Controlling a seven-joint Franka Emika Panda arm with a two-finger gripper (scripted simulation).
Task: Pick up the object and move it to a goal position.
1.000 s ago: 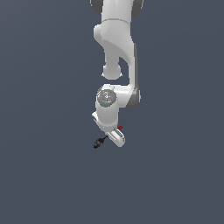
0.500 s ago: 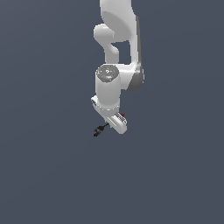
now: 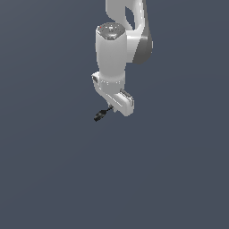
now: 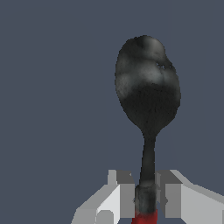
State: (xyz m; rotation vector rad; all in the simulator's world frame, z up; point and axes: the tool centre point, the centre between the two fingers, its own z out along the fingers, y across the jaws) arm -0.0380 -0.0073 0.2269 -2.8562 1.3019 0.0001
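Observation:
The object (image 4: 148, 100) is a slender spoon with a black oval bowl at one end and a red end near the fingers. In the wrist view my gripper (image 4: 145, 197) is shut on its thin stem, one grey finger (image 4: 124, 199) on each side. In the exterior view the black bowl (image 3: 99, 116) sticks out to the exterior view's left from under the white hand (image 3: 117, 100). The gripper's fingertips show a little below the hand there. The red end does not show in the exterior view.
A plain dark grey-blue surface (image 3: 170, 170) fills both views. The white arm (image 3: 120, 36) rises to the top of the exterior view. No goal marker shows.
The arm has risen toward the camera with the object held in the gripper; the hand and bowl sit higher in the exterior view, and the red end is now hidden.

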